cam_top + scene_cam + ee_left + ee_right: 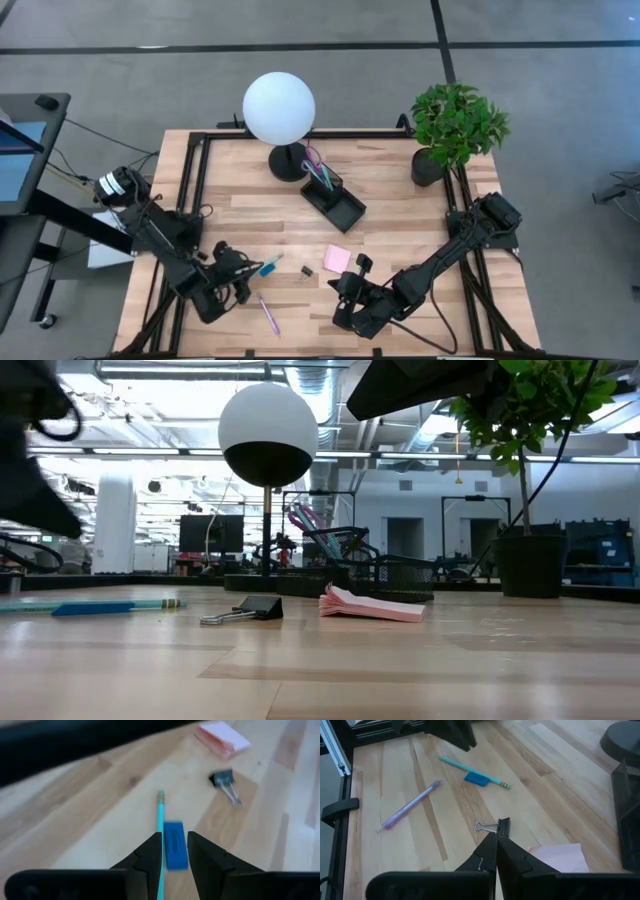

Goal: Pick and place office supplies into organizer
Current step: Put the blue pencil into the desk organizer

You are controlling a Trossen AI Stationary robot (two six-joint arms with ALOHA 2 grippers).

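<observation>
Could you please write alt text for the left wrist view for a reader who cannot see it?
The left gripper, fingers slightly apart, points at a blue block beside a teal pencil on the wooden table. Farther off lie a black binder clip and a pink sticky-note pad.

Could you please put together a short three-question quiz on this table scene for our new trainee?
1. True or false: the pink sticky-note pad already lies inside the organizer.
2. Which item lies right beside the teal pencil? A) the blue eraser B) the binder clip C) the purple pen
3. Fill in: the right gripper has its jaws ____.

Key
1. False. The pad rests on the table, apart from the organizer.
2. A. The eraser lies against the pencil, just ahead of the left gripper.
3. Shut, and holding nothing; the binder clip lies on the wood just beyond them.
</observation>
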